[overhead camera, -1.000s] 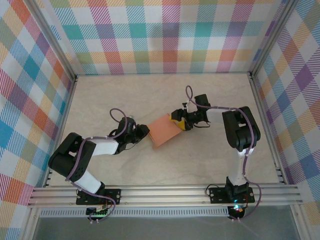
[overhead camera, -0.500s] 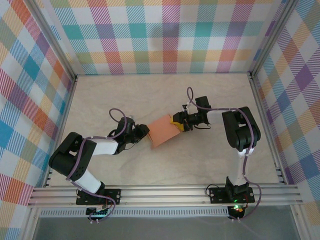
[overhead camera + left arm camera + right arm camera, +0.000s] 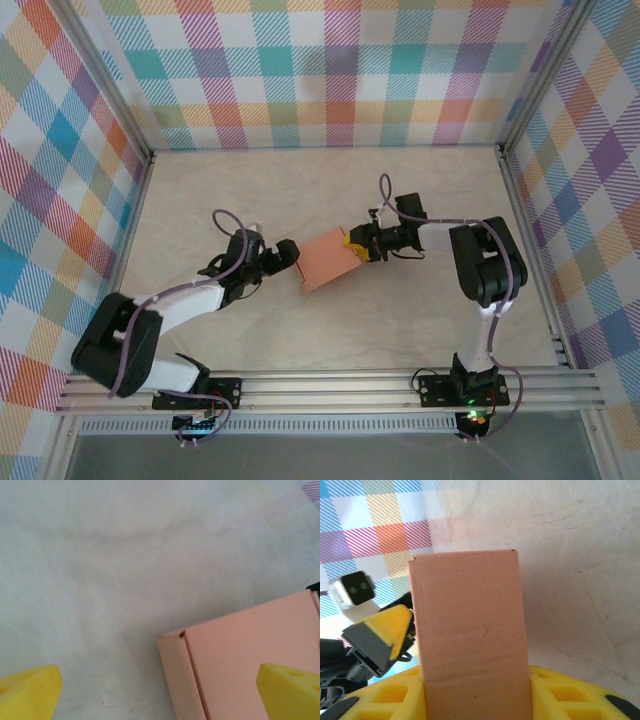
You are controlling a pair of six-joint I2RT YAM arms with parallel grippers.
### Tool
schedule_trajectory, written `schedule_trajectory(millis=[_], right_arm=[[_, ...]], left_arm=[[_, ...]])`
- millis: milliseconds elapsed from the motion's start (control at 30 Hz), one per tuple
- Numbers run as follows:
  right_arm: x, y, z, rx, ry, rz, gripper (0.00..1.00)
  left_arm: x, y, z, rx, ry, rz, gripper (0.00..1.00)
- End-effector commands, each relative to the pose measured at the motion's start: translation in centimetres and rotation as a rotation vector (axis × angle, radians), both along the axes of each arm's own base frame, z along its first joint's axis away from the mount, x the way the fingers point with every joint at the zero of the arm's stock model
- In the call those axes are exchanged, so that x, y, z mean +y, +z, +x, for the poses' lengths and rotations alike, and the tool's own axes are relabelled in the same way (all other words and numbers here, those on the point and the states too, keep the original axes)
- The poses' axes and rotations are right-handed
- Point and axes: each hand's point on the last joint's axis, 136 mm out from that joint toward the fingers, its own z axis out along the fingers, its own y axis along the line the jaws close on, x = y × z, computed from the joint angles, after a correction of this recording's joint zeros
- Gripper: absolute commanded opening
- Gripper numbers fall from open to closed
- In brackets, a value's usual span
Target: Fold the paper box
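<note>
Left gripper [image 3: 284,256]: drawn back off the box [image 3: 328,258], jaws sprung wide, now just beside its left edge, apart. Right gripper [image 3: 352,243]: jaws narrowed, clamped on the box's right end. Box: mid-table [image 3: 400,310], between the arms. Judgement: hold handed over; left arm freed for the next fold.

I see a pale marbled bench [image 3: 300,330], bright checked walls [image 3: 330,80] on three sides, and aluminium rails [image 3: 330,385] along its near edge.
</note>
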Motion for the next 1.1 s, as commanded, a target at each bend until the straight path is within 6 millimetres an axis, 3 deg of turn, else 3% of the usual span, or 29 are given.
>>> schedule_trajectory(millis=[0, 67, 133, 300, 433, 533, 733, 1067], right_arm=[[-1.2, 2.8, 0.5, -0.063, -0.023, 0.046, 0.38], [-1.9, 3.5, 0.6, -0.068, -0.041, 0.063, 0.38], [-2.6, 4.5, 0.8, -0.076, -0.056, 0.087, 0.38], [-4.5, 6.4, 1.2, -0.091, -0.089, 0.134, 0.37], [-6.1, 7.8, 1.7, -0.098, -0.135, 0.152, 0.37], [-7.0, 8.1, 2.0, -0.087, -0.172, 0.149, 0.37], [-7.7, 8.8, 2.2, -0.085, -0.205, 0.171, 0.37], [-7.7, 9.1, 1.8, -0.086, -0.214, 0.206, 0.36]], left_arm=[[2.4, 5.1, 1.4, -0.2, -0.011, 0.229, 1.0], [2.8, 7.2, 1.8, -0.292, -0.045, 0.315, 1.0], [1.9, 9.3, 2.0, -0.415, -0.141, 0.381, 1.0], [-0.9, 11.3, 1.6, -0.64, -0.389, 0.619, 1.0], [-3.4, 11.1, 0.8, -0.8, -0.519, 0.917, 1.0], [-5.9, 10.8, -1.0, -0.93, -0.648, 1.062, 1.0], [-8.8, 9.4, -3.3, -1.088, -0.748, 1.325, 1.0], [-12.7, 7.5, -1.9, -1.262, -0.703, 1.651, 1.0]])
